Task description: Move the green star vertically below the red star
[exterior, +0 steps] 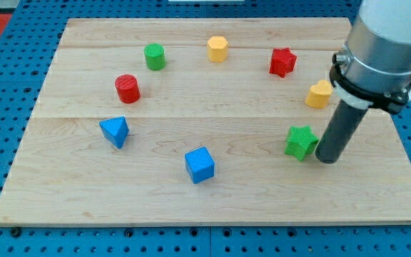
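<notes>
The green star (pixel 300 141) lies on the wooden board at the view's right, lower than the red star (pixel 282 62), which sits near the view's top right. The green star is a little to the right of the red star's column. My tip (pixel 327 160) rests on the board just right of the green star, touching or nearly touching its right side. The rod rises to the arm's grey wrist (pixel 384 50) at the view's top right.
A yellow block (pixel 319 94) sits just left of the rod, above the green star. A yellow hexagon (pixel 217 48), green cylinder (pixel 154 56), red cylinder (pixel 128 88), blue triangle (pixel 115 131) and blue cube (pixel 200 165) are spread across the board (pixel 70 200).
</notes>
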You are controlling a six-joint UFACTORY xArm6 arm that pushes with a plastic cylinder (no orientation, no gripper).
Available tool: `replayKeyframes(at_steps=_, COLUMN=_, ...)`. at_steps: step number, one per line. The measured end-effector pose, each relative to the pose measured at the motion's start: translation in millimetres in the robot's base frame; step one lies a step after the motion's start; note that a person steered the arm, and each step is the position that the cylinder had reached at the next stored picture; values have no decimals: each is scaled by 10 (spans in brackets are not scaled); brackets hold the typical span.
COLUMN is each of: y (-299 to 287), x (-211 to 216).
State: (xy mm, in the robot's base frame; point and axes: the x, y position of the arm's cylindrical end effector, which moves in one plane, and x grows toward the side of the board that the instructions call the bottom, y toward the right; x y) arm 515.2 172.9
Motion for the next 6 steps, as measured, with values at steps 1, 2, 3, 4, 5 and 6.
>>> replayKeyframes(at_steps=1, y=-117, x=-225)
replayKeyframes(at_steps=2, y=645, x=-333)
replayKeyframes(at_steps=3, y=779, x=-659)
replayKeyframes(at_steps=4, y=666, x=-846)
replayKeyframes(at_steps=5, y=746, x=-979)
replayKeyframes(at_steps=6, y=473, x=-1075)
